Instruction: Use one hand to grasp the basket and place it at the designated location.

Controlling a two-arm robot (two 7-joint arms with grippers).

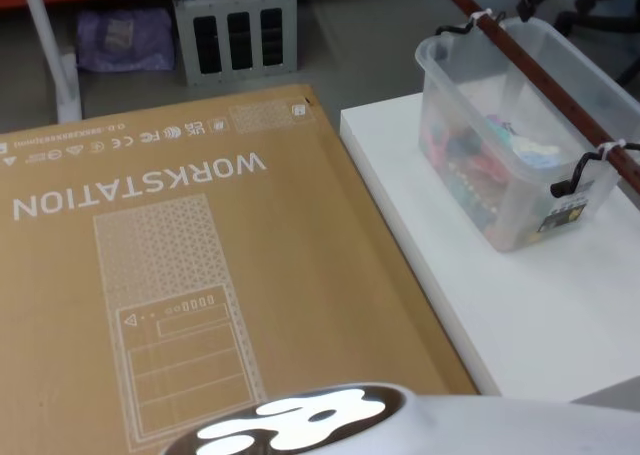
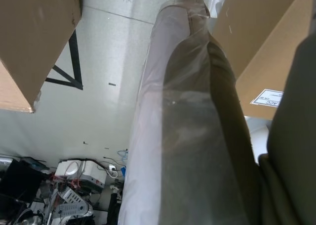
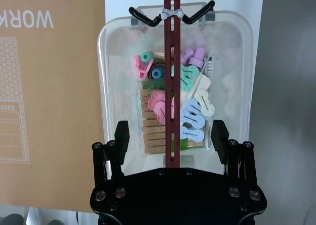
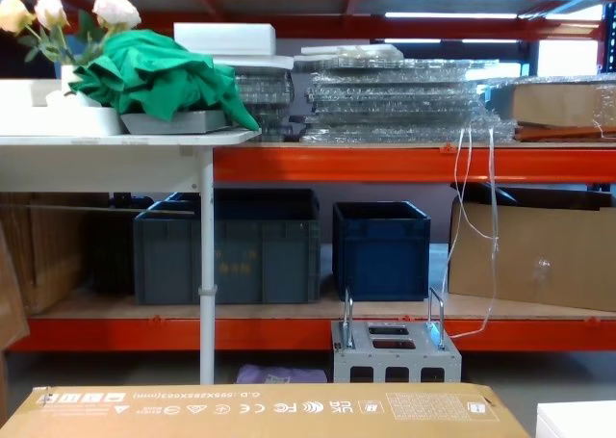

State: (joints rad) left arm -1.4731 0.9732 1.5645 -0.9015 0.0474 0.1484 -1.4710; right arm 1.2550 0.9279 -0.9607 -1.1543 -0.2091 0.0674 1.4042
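Brown flat cardboard box (image 1: 300,275), white table (image 1: 540,315) just beside it, translucent plastic basket (image 1: 470,175) with reddish-brown slotted strap (image 1: 545,80) standing on that table, dark right gripper (image 3: 171,136) above it, fingers (image 3: 122,136) spread either side of the strap, grasping nothing.

A storeroom or warehouse: orange steel racking (image 4: 385,164) holding crates (image 4: 380,250), cardboard boxes (image 4: 539,255) and bubble wrap (image 4: 404,101).

The white table (image 1: 560,315) carries only the basket (image 1: 440,95), below and just ahead of the right gripper (image 3: 171,136), with a cardboard box (image 1: 200,275) flanking the table on that gripper's left.
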